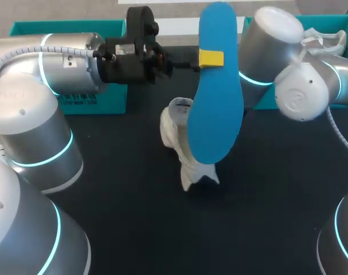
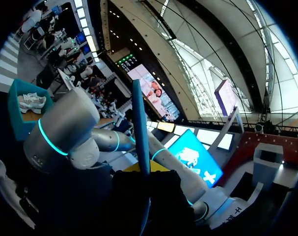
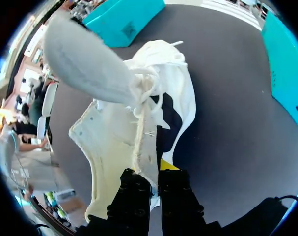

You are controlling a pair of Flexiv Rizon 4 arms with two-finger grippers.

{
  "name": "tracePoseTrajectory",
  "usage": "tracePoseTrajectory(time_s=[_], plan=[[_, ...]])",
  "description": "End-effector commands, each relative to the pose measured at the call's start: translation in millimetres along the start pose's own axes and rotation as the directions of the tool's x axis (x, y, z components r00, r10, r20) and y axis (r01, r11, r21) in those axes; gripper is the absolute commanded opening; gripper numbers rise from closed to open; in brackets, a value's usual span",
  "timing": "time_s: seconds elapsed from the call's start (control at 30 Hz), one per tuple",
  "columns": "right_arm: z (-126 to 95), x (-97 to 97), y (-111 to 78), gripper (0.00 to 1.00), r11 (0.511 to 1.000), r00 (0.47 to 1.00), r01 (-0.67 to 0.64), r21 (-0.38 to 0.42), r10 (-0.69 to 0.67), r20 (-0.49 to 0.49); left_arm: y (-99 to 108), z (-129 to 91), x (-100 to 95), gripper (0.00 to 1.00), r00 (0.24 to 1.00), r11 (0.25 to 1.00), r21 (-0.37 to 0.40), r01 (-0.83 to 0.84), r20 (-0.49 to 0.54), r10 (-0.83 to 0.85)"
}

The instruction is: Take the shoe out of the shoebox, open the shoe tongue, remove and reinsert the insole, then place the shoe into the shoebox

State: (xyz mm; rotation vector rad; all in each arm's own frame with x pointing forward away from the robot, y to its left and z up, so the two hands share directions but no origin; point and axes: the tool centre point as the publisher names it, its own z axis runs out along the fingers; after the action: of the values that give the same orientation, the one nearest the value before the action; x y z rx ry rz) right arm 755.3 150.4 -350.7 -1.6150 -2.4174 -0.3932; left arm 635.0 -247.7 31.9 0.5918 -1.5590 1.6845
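A blue insole (image 1: pixel 215 103) is held up in the air above the table, with my left gripper (image 1: pixel 211 58) shut on its upper part. In the left wrist view the insole (image 2: pixel 140 128) shows edge-on between the fingers of that gripper (image 2: pixel 141 172). Below it the white shoe (image 1: pixel 176 134) stands tilted on the black table (image 1: pixel 122 195). My right arm (image 1: pixel 288 63) comes in behind the insole, which hides its gripper in the head view. In the right wrist view my right gripper (image 3: pixel 156 172) is shut on the edge of the shoe's (image 3: pixel 139 132) opening, laces loose ahead of it.
A teal shoebox (image 1: pixel 76 97) stands at the back left under my left arm. A second teal box (image 1: pixel 334 23) at the back right holds another white shoe (image 1: pixel 325 41). Bare black tabletop lies in front of the shoe.
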Motion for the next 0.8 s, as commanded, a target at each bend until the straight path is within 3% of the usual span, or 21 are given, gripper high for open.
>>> tracePoseTrajectory(time_s=[0.03, 0.4, 0.8], plan=[[-3, 9.0, -12.4, 0.00, 0.994, 0.998, -0.063, -0.092, 0.063, -0.001, 1, 1, -0.9, 0.00, 1.000, 1.000, -0.001, 0.000, 0.001, 0.000], [15, 32.2, -29.4, 0.00, 0.995, 0.998, -0.069, -0.078, 0.070, 0.007, 1, 1, -0.9, 0.00, 1.000, 1.000, -0.001, 0.000, 0.001, 0.000], [38, 29.2, -42.3, 0.00, 0.981, 0.989, -0.145, -0.132, 0.143, -0.026, 1, 1, -0.9, 0.00, 1.000, 1.000, -0.001, 0.000, 0.001, 0.000]])
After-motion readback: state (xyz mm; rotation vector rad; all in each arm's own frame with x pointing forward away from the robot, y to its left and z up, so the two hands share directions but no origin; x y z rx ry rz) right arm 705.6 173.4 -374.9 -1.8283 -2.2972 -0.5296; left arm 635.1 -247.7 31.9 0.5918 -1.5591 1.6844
